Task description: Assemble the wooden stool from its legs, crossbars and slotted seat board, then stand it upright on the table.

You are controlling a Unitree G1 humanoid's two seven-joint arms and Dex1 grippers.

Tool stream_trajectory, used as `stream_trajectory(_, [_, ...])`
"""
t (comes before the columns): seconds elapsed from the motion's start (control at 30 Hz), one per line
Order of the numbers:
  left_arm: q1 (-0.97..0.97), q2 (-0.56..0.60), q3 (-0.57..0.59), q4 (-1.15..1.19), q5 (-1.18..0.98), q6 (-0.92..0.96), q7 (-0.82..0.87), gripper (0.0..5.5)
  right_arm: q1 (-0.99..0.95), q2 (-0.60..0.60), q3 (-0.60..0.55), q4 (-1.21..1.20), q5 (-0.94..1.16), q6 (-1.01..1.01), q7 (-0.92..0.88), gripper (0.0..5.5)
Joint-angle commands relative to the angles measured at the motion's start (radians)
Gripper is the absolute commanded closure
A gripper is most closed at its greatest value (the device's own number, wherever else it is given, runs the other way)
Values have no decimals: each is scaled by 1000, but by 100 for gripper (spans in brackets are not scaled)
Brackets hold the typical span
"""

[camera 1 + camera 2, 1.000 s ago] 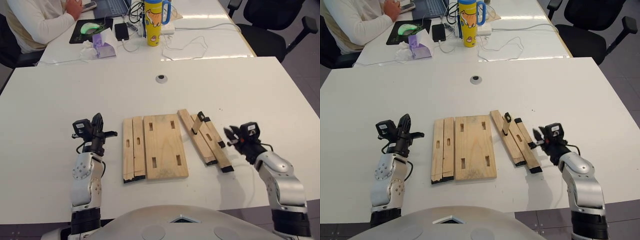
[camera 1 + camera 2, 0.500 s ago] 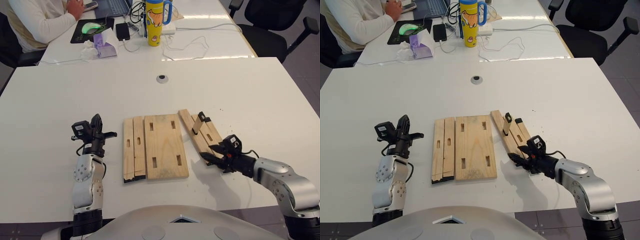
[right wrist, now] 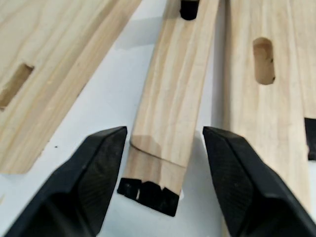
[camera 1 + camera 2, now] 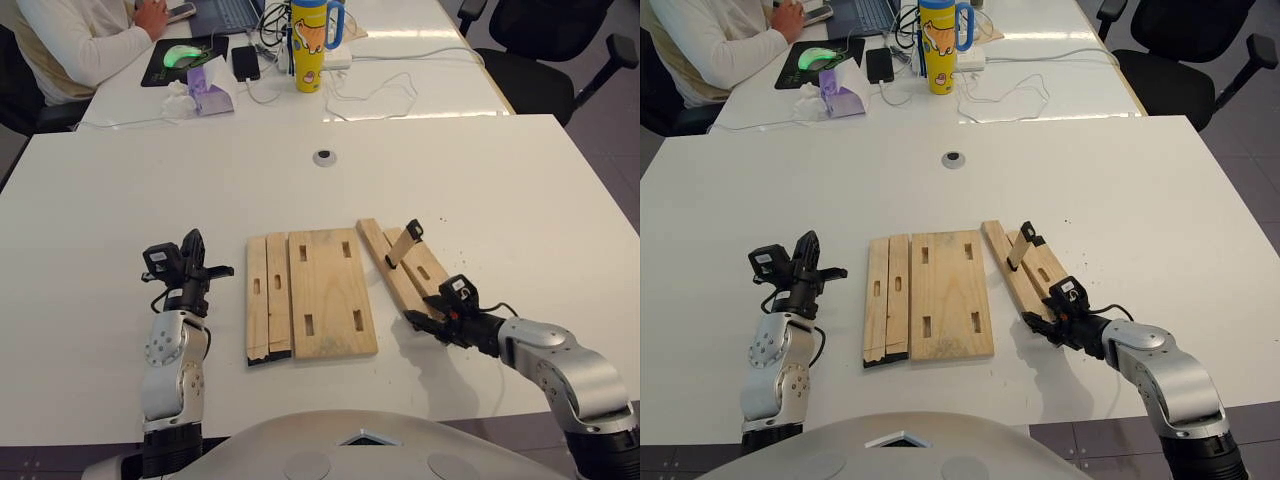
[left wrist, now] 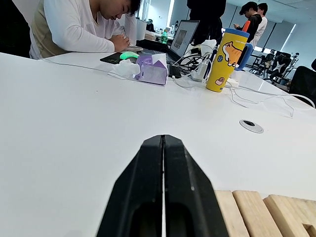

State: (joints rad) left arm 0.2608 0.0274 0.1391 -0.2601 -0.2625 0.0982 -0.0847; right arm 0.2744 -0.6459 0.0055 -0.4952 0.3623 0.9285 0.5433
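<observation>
Right gripper point(image 4: 432, 318) jaws apart, straddling the black-capped near end of a leg point(image 3: 173, 98) lying flat on the surface point(image 4: 120, 220) right of the seat board point(image 4: 330, 290); left gripper point(image 5: 163, 187) jaws together, well left; leg judged light, stiff, smooth-sided, so clamp across its width just inboard of that end.

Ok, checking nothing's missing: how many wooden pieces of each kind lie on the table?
Seat board: 1
Narrow slotted slats: at least 3, one by the right gripper
Other sticks at the right gripper: at least 3, some covered
Total: at least 7
</observation>
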Motion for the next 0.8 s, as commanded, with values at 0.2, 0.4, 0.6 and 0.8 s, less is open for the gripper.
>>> stream_trajectory(0.2, [-22,18,-7,-13,6,27,-8,550,-61,26,63,31,-36,6,-39,282])
stream_trajectory(0.4, [-29,21,-4,-8,5,26,-8,550,-94,60,85,13,-52,49,-96,343])
stream_trajectory(0.6, [-40,19,-3,-2,4,22,-7,550,-158,140,56,-3,-25,22,-137,344])
stream_trajectory(0.8, [-61,17,-3,1,-1,27,-8,550,-223,196,6,27,-11,-30,-147,344])
